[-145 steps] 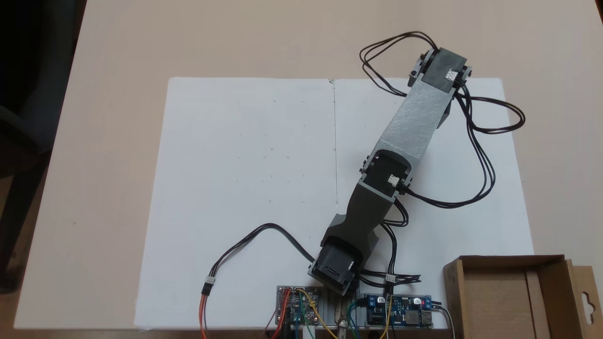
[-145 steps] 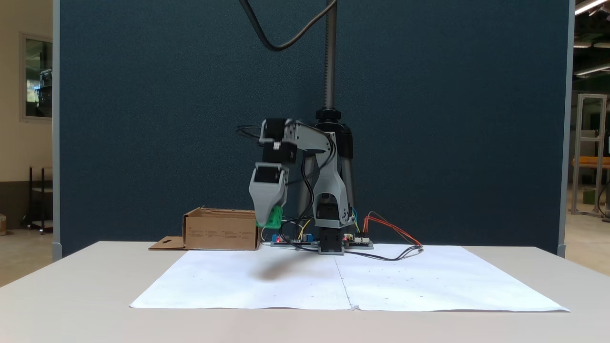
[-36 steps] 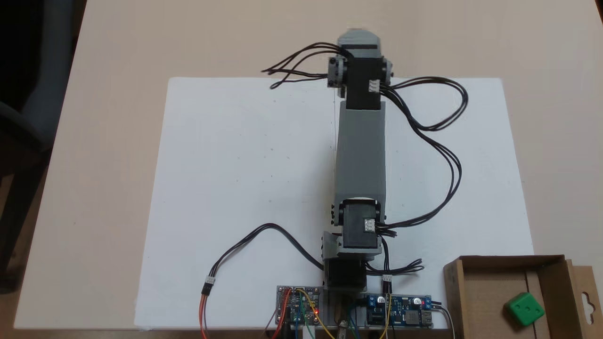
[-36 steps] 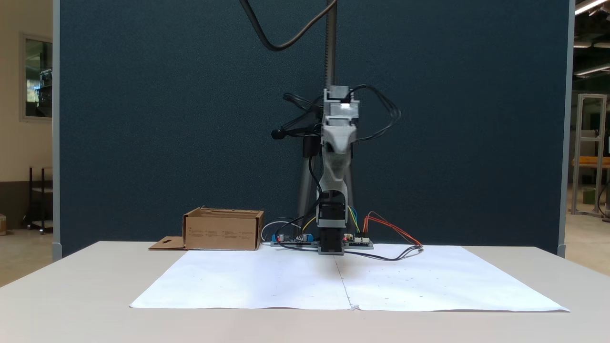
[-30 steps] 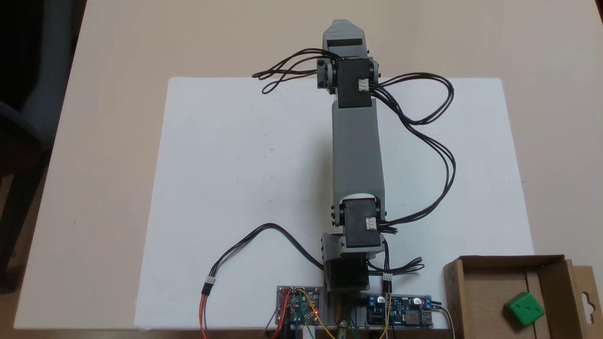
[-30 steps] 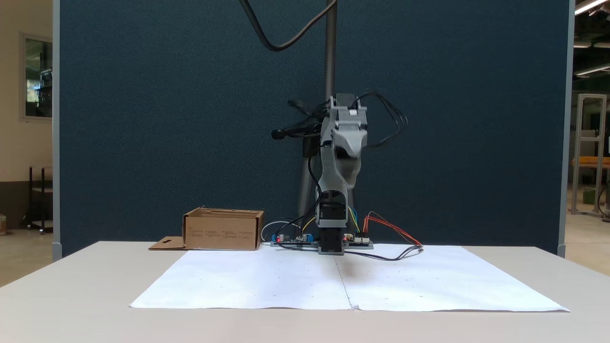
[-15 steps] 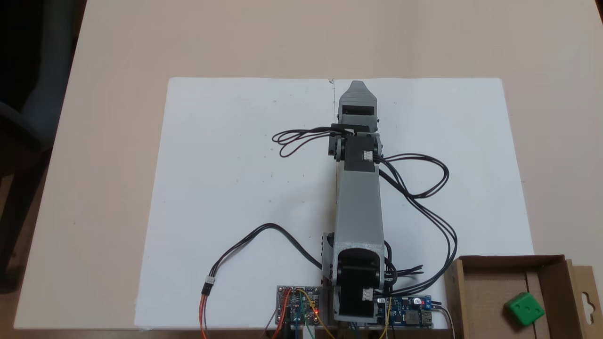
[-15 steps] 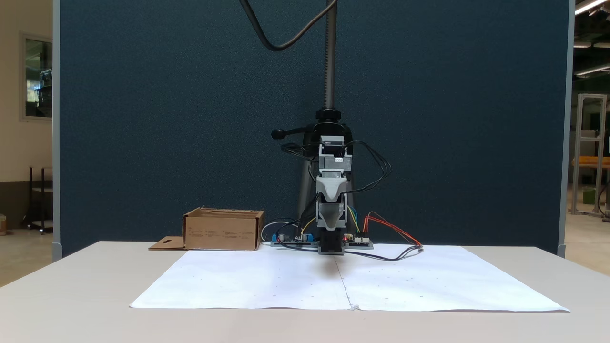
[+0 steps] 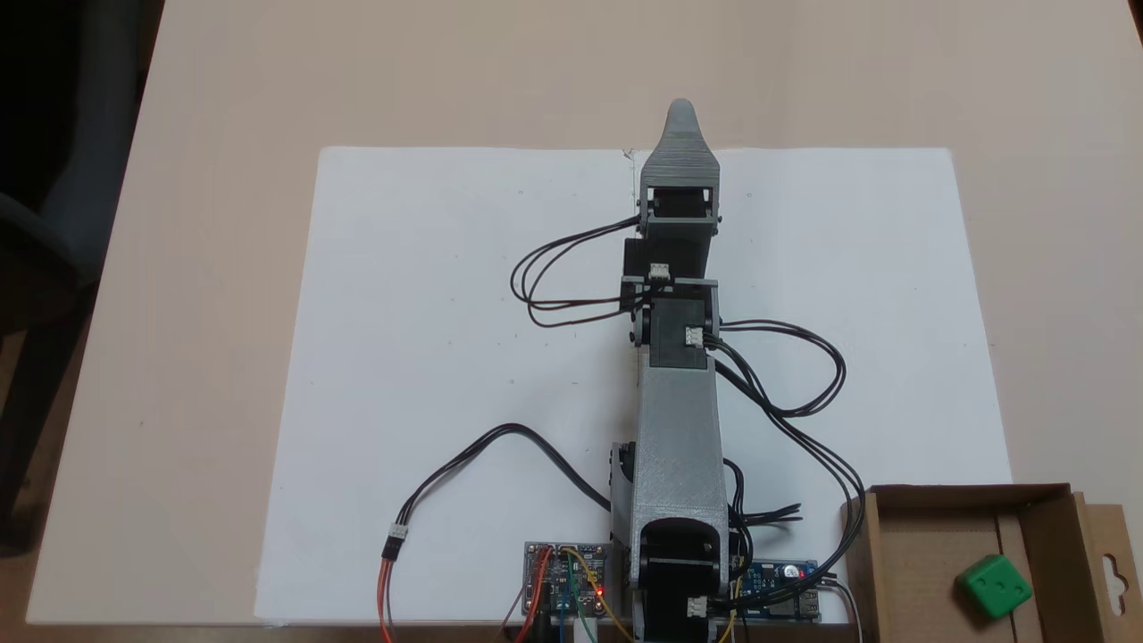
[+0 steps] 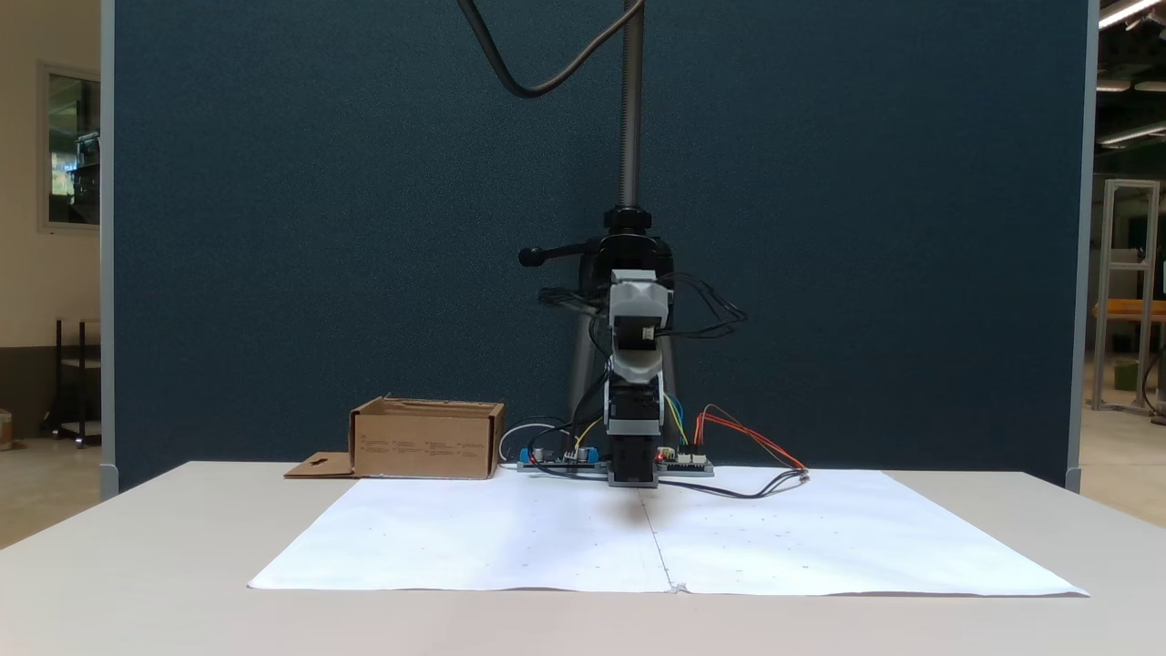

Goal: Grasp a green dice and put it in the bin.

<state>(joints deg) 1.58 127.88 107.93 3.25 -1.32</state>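
The green dice (image 9: pixel 993 586) lies inside the bin (image 9: pixel 964 492), toward the lower right corner of a fixed view from above. From the front, the bin (image 10: pixel 426 443) stands at the left and its wall hides the dice. My gripper (image 9: pixel 680 112) points away from the base along the paper's centre seam, far from the bin. Facing the front camera, the gripper (image 10: pixel 635 369) hangs above the base. One jaw covers the other, and nothing shows between them.
White paper (image 9: pixel 464 357) covers the middle of the tan table (image 9: pixel 223 89). Circuit boards (image 9: pixel 567 579) and loose cables (image 9: pixel 500 438) lie by the arm's base. A camera pole (image 10: pixel 630 109) stands behind the arm before a dark blue partition.
4.8 s ago the gripper carried the dice; it has lain in the bin for over a second. In the last half second the arm folded lower and the gripper stretched out further from the base.
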